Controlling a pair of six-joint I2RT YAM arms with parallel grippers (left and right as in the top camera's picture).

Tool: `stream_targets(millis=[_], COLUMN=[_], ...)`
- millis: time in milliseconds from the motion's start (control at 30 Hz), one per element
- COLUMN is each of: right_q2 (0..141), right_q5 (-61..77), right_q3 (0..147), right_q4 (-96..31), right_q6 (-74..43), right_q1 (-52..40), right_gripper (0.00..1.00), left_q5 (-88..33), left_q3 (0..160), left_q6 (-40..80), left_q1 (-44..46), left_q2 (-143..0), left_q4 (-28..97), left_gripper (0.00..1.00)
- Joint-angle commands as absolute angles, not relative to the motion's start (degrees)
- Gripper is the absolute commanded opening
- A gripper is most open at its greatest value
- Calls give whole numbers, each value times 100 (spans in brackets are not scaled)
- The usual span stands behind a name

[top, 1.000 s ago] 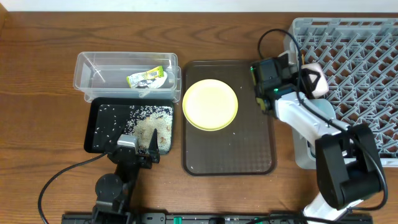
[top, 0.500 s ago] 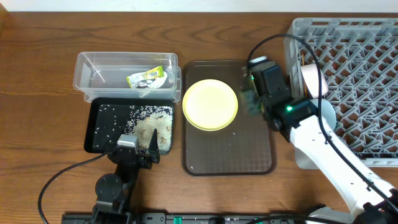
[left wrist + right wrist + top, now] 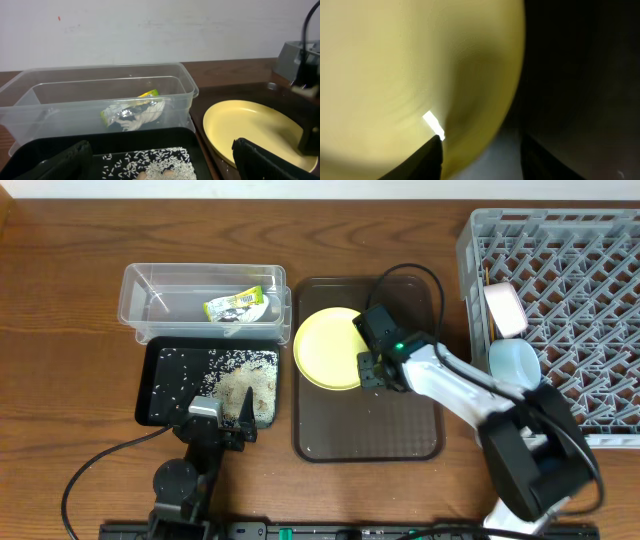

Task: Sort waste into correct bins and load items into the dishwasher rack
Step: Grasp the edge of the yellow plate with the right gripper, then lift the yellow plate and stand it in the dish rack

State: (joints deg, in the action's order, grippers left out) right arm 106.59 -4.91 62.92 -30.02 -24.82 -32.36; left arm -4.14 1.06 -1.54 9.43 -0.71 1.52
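Wrapper in tub, rice in tray

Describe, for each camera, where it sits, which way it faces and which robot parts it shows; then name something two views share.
Overhead: above the table, looking straight down; both arms, left tool and right tool show.
Left wrist: low over the black tray, facing the clear tub; own fingers at the bottom corners.
Right wrist: close above the yellow plate rim; own fingers at the bottom edge.
Shared: the yellow plate appears in all three.
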Motion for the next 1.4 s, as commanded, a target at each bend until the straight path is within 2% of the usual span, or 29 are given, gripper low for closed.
stream_targets(millis=[0, 133, 167, 333, 500, 733, 800, 967, 1100, 1267, 1367], right_q2=[10927, 10914, 10855, 10165, 8895, 6991, 6613, 6324, 6420, 6834, 7133], right_q5=[-668, -349, -355, -534, -1422, -3645, -4821, -6709, -6770, -6766, -6635], right_q3=[6259, 6261, 6261, 6261, 6261, 6261, 6261, 6261, 6261, 6261, 6261], right_q4=[-2897, -2958, -3006, -3280, -3627, -3618, -3568, -3205, -2845, -2161, -2132], right_q6=[-2724, -2722, -2722, -2716, -2711, -1903, -1529, -886, -263, 1105, 1253], right_q1=[-3094, -3037, -3026, -2853, -2491, -1732, -1525, -1017, -593, 58, 320], right_gripper=[34, 5, 1, 1, 1, 1, 1, 1, 1, 1, 1], left_q5=[-495, -495, -495, -495, -495, -495, -495, -495, -495, -495, -495], left_q3=[23, 23, 23, 23, 23, 23, 23, 23, 23, 23, 23], left_q6=[-191, -191, -191, -191, -191, -191, -191, -191, -191, -191, -189], left_q1=[917, 917, 917, 917, 917, 917, 917, 917, 917, 917, 917], left_q2=[-64, -64, -64, -64, -64, -64, -64, -64, -64, -64, -64], left_q4=[360, 360, 360, 360, 360, 360, 360, 360, 360, 360, 360], left_gripper=[91, 91, 91, 91, 91, 91, 91, 91, 91, 91, 91])
